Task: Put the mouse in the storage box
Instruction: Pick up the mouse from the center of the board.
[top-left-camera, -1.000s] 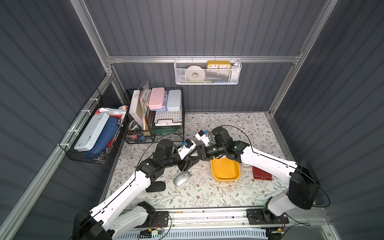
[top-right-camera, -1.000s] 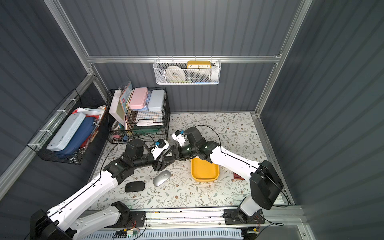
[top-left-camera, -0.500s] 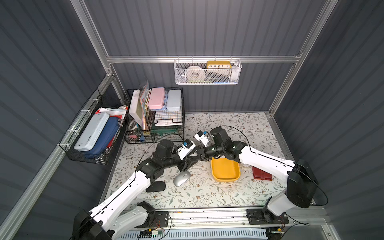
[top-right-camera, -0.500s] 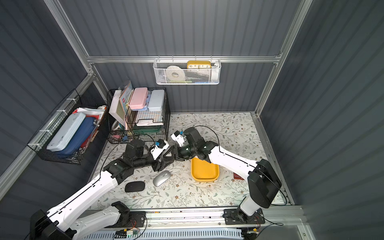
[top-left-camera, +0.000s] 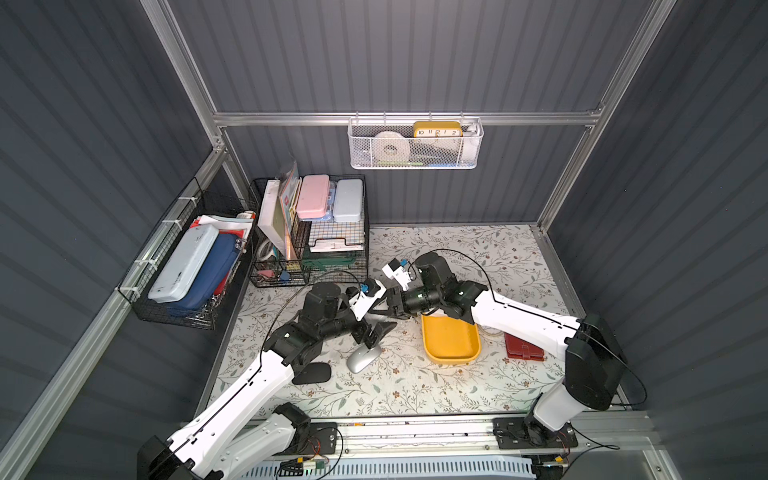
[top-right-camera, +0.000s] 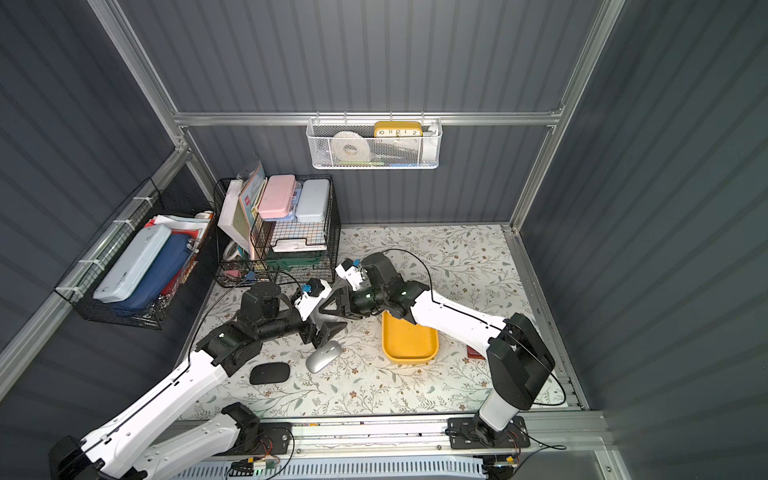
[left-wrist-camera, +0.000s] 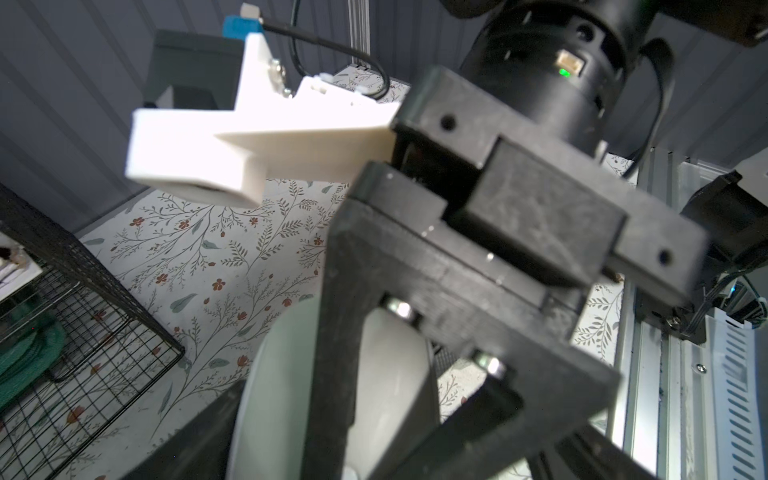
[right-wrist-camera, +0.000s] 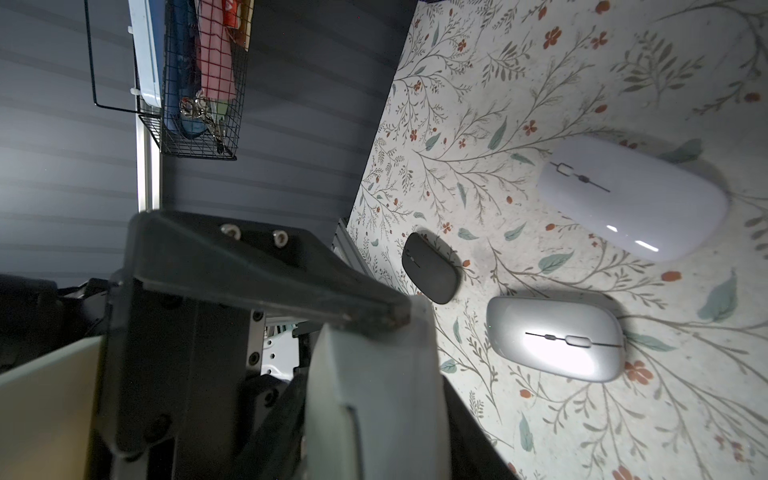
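Right claw (top-left-camera: 380, 309) clamps mouse (right-wrist-camera: 374, 395) mid-air; left claw (top-left-camera: 376, 332) gapes just beneath. Box (top-left-camera: 451, 345) lies behind right claw, under its arm, a white mouse already inside. Risk: thin pinch slips during swing back, dropping mouse beside silver mouse (top-left-camera: 363, 359).

Pale mouse (right-wrist-camera: 374, 386) gripped on edge, airborne; mustard storage box (top-left-camera: 451, 343) upright nearby
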